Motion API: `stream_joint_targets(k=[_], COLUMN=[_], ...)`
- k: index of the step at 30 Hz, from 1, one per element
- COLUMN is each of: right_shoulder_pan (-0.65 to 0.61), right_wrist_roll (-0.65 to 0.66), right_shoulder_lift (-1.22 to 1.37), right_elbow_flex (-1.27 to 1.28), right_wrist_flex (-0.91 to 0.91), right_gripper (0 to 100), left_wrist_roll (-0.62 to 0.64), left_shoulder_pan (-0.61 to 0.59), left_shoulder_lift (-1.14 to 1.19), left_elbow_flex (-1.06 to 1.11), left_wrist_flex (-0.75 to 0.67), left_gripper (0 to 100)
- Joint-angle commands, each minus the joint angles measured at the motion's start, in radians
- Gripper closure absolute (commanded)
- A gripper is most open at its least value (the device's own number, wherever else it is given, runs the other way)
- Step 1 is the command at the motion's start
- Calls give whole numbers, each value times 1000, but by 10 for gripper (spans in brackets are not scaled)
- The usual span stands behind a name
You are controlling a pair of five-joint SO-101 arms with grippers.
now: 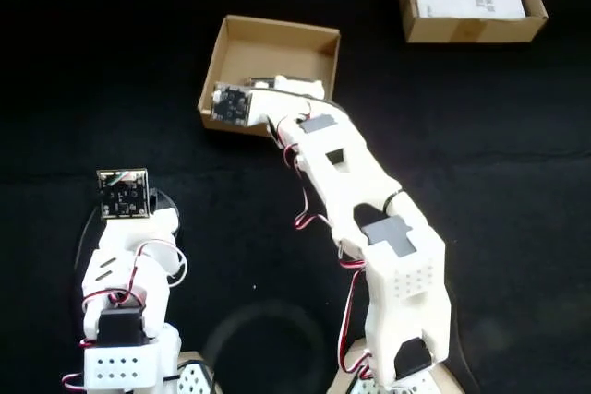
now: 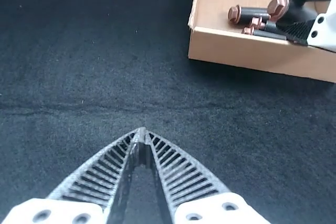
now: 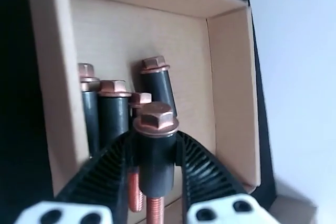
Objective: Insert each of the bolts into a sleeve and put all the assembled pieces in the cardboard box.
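The cardboard box (image 1: 277,48) lies open on the black mat at the back centre. My right gripper (image 3: 155,141) is inside it, shut on an assembled piece (image 3: 156,121), a copper bolt in a black sleeve. Several more assembled pieces (image 3: 113,114) lie on the box floor beyond it. From the left wrist view the same box (image 2: 252,51) holds the pieces (image 2: 241,13) and the right gripper (image 2: 294,17). My left gripper (image 2: 140,132) hovers shut and empty over bare mat, well short of the box. The left arm (image 1: 129,265) stays folded at the front left.
A second cardboard box (image 1: 471,25) with a printed sheet inside stands at the back right. The right arm (image 1: 369,200) stretches diagonally across the middle of the mat. Bare black mat (image 1: 111,71) lies left of the box.
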Motion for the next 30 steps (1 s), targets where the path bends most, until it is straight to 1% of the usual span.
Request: stream_joint_targets(k=[1, 3, 4, 6, 8, 10, 13, 16, 20, 23, 26, 30], right_shoulder_pan=[-7, -4, -4, 5, 12, 13, 7, -2, 1, 19, 50, 107], right_wrist_roll=[-143, -207, -218, -222, -222, -241, -379, -525, -675, -793, -885, -968], right_shoulder_lift=[-5, -5, -7, -12, -41, -111, -243, -381, -549, -645, -713, -806], right_elbow_flex=[-48, -48, -48, -47, -45, -41, -48, -48, -41, -38, -38, -36], right_wrist_flex=[-13, -12, -12, -10, -2, 67, 220, 320, 447, 584, 714, 929], right_gripper=[878, 793, 763, 753, 768, 795, 841, 880, 944, 988, 992, 992], left_wrist_roll=[-6, -6, -6, -6, -6, -6, -6, -6, -6, -6, -6, -6], left_shoulder_pan=[19, 19, 19, 21, 24, 31, 31, 31, 31, 35, 35, 35], left_shoulder_lift=[-12, -12, -12, -12, -12, -10, -10, -10, -8, -8, -8, -8], left_elbow_flex=[15, 15, 15, 15, 15, 15, 15, 15, 15, 15, 15, 15], left_wrist_flex=[2, 2, 2, 2, 2, 2, 2, 2, 2, 2, 2, 2], left_gripper=[991, 991, 991, 991, 991, 991, 991, 991, 991, 991, 991, 991])
